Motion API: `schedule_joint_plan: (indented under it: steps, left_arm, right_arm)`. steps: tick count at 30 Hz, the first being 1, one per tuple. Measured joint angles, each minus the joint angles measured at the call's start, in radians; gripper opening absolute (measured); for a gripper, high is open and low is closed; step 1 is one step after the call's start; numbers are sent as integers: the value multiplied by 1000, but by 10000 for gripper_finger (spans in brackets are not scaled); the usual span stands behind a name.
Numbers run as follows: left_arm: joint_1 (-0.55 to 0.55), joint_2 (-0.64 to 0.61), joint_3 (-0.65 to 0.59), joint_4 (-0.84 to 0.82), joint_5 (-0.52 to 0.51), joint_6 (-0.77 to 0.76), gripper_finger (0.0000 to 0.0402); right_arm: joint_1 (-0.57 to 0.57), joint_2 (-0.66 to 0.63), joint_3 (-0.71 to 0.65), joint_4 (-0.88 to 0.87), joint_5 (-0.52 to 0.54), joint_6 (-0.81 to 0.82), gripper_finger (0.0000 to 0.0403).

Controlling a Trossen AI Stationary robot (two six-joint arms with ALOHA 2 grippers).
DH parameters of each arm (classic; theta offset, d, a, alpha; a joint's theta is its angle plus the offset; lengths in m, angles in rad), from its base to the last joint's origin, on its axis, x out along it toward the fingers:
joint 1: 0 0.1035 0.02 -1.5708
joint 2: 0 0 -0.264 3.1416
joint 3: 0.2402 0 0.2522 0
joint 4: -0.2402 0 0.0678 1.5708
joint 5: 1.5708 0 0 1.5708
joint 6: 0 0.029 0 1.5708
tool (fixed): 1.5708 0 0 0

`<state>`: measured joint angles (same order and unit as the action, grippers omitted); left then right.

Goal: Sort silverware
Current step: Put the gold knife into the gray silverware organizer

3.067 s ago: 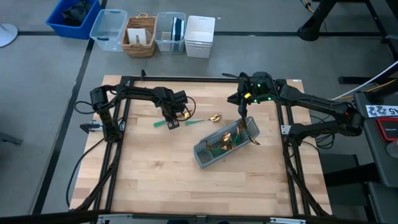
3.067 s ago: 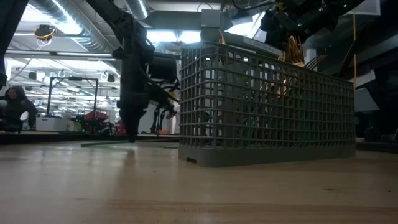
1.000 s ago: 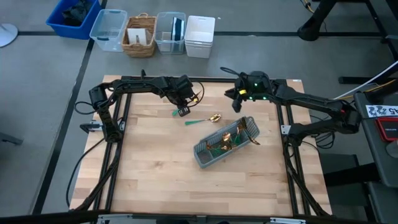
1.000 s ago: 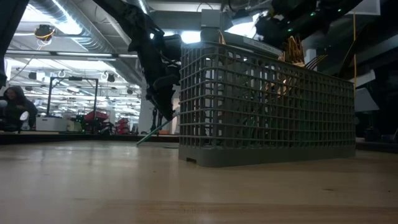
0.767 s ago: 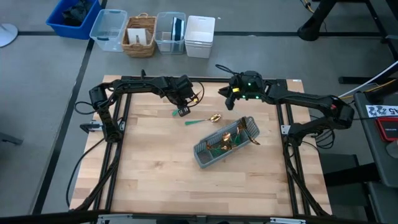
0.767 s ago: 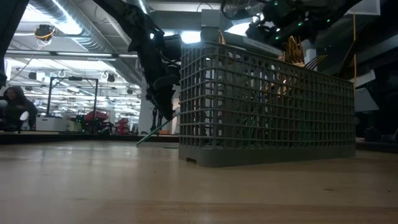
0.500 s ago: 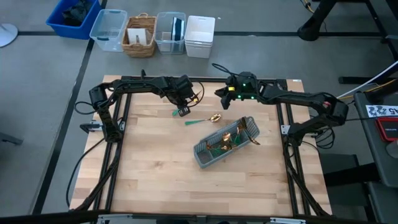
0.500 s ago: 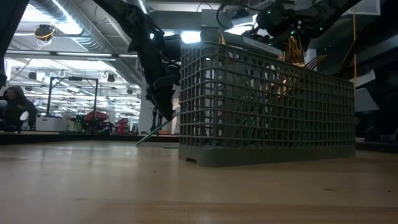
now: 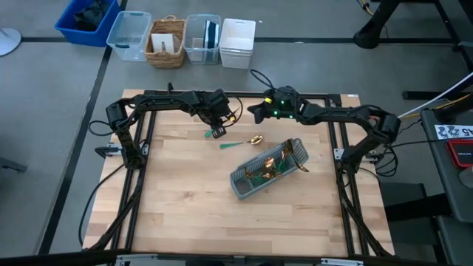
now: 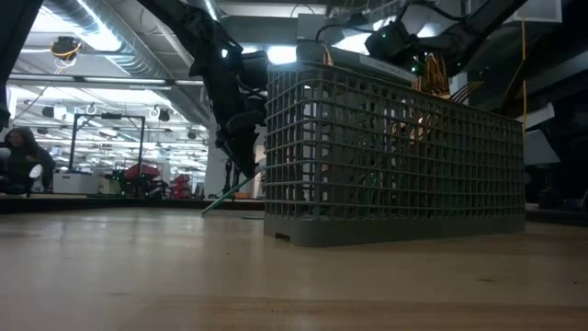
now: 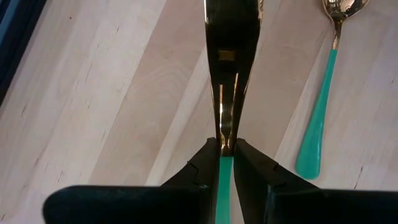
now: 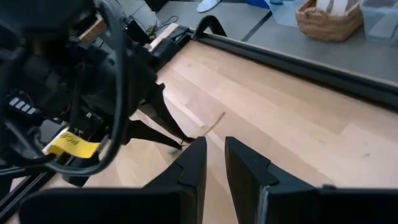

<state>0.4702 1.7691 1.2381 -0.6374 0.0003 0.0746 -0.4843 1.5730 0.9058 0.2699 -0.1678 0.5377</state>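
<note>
The wooden table (image 9: pixel 185 199) carries a grey caddy (image 9: pixel 267 170), which lies on the near side of both claws and holds several gold-headed, teal-handled pieces (image 9: pixel 275 164). The left claw (image 9: pixel 216 130) hangs above the table's far part, clenched on a teal-handled piece (image 11: pixel 225 93) whose handle sits between its fingers (image 11: pixel 202 167) and whose gold end points away from the wrist. A spoon (image 9: pixel 238 142) lies flat on the wood just beside that claw, toward the caddy. The right claw (image 9: pixel 255 113) hovers near the far edge, close to the left one, fingers (image 12: pixel 194 163) slightly parted and grasping nothing. A yellow tag (image 12: pixel 71 146) on the left arm has writing too small to read.
</note>
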Motion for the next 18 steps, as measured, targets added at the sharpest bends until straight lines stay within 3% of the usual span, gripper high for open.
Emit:
schedule_joint_plan:
  steps: [18]
  left_arm:
    - [0, 0, 0, 0, 0, 0, 33]
  right_arm:
    - [2, 49, 1, 81, 20, 42, 63]
